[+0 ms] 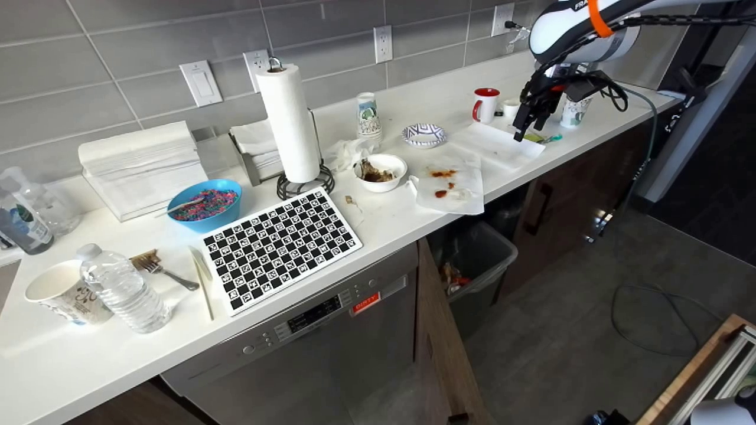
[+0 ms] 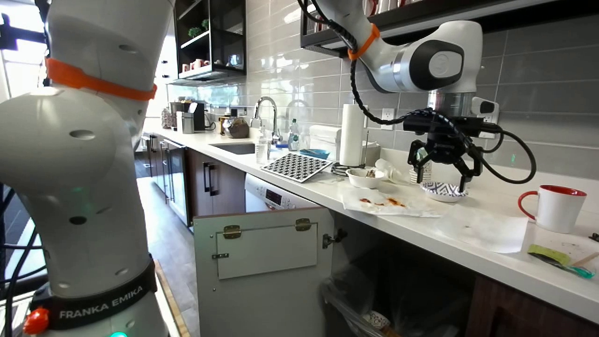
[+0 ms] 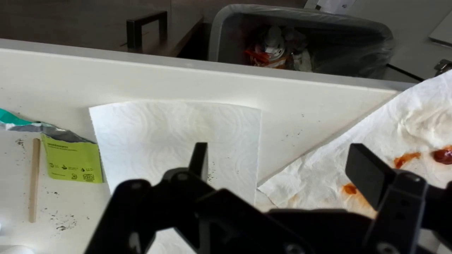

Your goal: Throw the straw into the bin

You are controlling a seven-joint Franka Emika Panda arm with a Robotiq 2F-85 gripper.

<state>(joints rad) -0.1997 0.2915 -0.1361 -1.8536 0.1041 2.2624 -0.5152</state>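
The bin, one only, stands lower than the counter, beside one swung-out cabinet door; in the wrist view the counter's front edge hides part of it. The gripper hangs above the counter, spread wide, with nothing in its grasp. One plain paper towel lies set back from that edge, and one stained paper towel reaches across it. One thin tan stick lies just beside one green packet; its exact kind cannot be told. Farther along the counter stand three bowls, one each: patterned bowl, white bowl, blue bowl.
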